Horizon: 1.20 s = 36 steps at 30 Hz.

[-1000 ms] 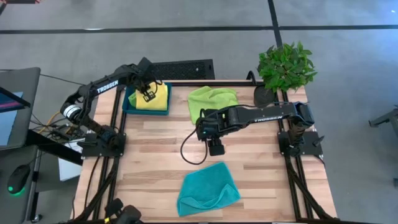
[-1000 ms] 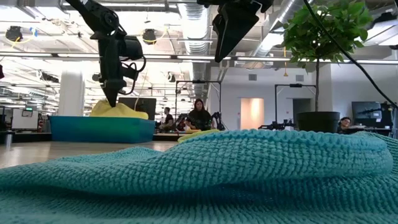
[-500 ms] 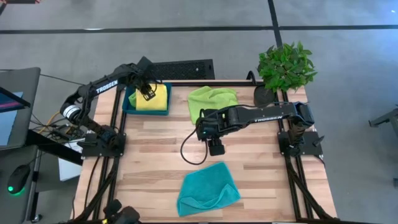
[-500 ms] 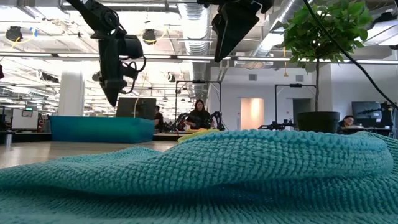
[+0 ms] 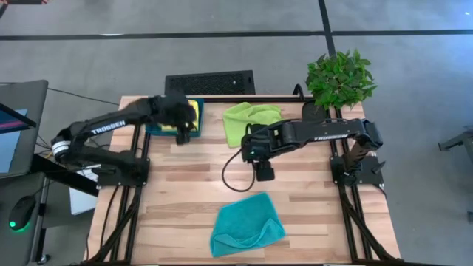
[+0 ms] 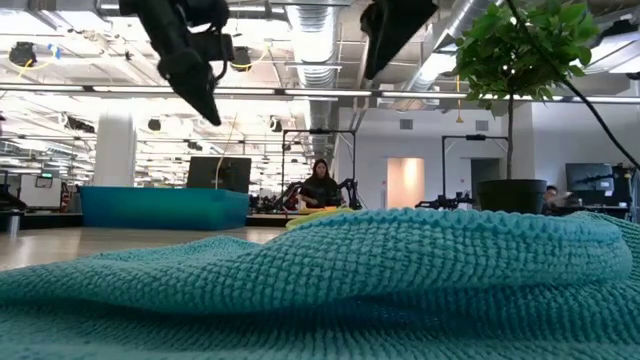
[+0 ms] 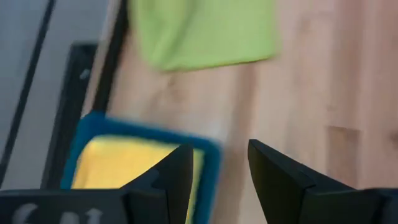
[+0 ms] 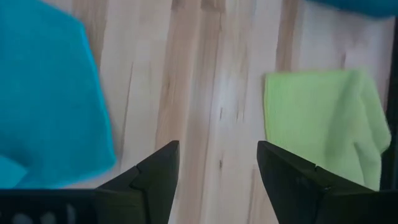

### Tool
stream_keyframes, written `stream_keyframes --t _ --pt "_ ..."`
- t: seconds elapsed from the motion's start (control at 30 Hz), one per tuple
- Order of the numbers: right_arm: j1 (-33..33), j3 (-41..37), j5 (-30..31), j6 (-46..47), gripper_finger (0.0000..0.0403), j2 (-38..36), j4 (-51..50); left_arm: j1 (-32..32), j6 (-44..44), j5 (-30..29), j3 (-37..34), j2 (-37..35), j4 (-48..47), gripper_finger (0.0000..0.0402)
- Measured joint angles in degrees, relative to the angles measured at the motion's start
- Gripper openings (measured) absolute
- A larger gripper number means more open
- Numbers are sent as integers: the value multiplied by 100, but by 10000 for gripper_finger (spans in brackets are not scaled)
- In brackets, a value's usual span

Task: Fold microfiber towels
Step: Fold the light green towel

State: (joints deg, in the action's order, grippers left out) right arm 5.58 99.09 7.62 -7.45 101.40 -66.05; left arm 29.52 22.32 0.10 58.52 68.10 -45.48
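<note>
A yellow towel (image 5: 194, 111) lies in the dark-teal tray (image 5: 153, 130) at the table's far left; it also shows in the left wrist view as the yellow towel (image 7: 124, 165). My left gripper (image 5: 182, 133) hangs open above the tray's near right corner, touching nothing. A lime green towel (image 5: 251, 120) lies crumpled at the far middle. A teal towel (image 5: 247, 225) lies rumpled by the near edge. My right gripper (image 5: 264, 172) hovers open over bare wood between these two towels, seen from its wrist as the teal towel (image 8: 50, 93) and the lime green towel (image 8: 317, 124).
A potted plant (image 5: 340, 77) stands at the far right corner. A black grille-like panel (image 5: 211, 81) lies beyond the far edge. Bare wood (image 5: 177, 192) stretches across the table's left and middle. People sit in the room behind (image 6: 320, 185).
My left gripper has let go of the yellow towel, whose raised peak has dropped into the tray. It has risen and moved toward the near edge, off the tray's middle to its near right corner. My right gripper has shifted slightly toward the right edge.
</note>
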Motion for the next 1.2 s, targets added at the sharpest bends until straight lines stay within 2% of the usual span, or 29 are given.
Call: stream_keyframes --t 0.2,0.27,0.57,0.77,0.83,1.03,1.2 --pt "7 -123 -2 216 240 -432 -293 -1088 351 -19 -378 325 980 148" --pt "34 -337 2 299 240 -650 -46 -1281 467 -33 -423 563 1218 148" --pt "115 -1780 62 794 240 -1833 978 -1456 725 -47 -421 2074 2749 149" --pt "153 -2399 211 891 240 -2310 1171 -1456 994 -31 -390 2890 3774 149" --pt "149 -2499 216 871 240 -2402 1491 -1456 1004 -27 -300 3124 3720 149" --pt "142 -2584 296 839 240 -2440 1429 -1402 934 -57 160 3842 3793 149" --pt "155 -2588 284 747 240 -2404 1426 -1296 753 -149 458 4200 3423 148"
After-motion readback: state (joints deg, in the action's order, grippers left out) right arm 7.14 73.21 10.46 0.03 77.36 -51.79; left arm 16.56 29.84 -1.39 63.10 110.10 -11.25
